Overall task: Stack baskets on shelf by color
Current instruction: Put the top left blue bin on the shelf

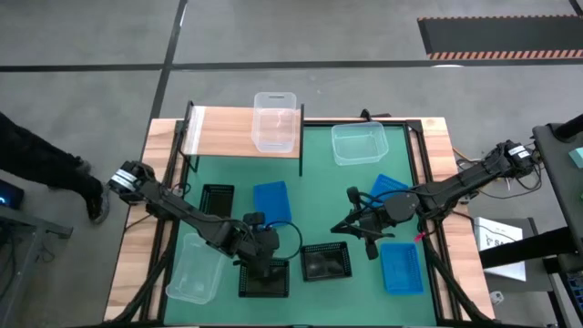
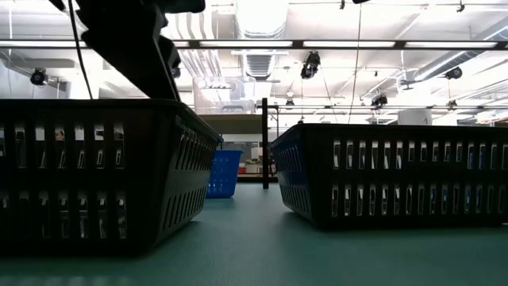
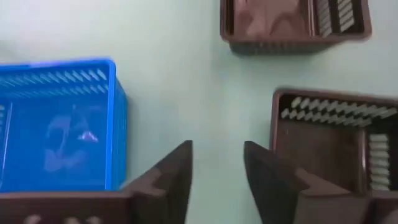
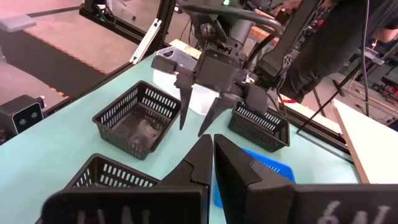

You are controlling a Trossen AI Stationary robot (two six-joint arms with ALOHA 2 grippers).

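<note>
Dark left claw (image 1: 265, 258) open, hovering above black basket (image 1: 264, 279).

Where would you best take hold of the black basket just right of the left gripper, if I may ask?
Its far long wall, from straight above: the black basket sits upright and open-topped with bare mat beyond that wall, so the open left gripper can straddle the thin rim.

Overhead, table-level, two wrist views — all sharing black baskets (image 1: 326, 261).
</note>
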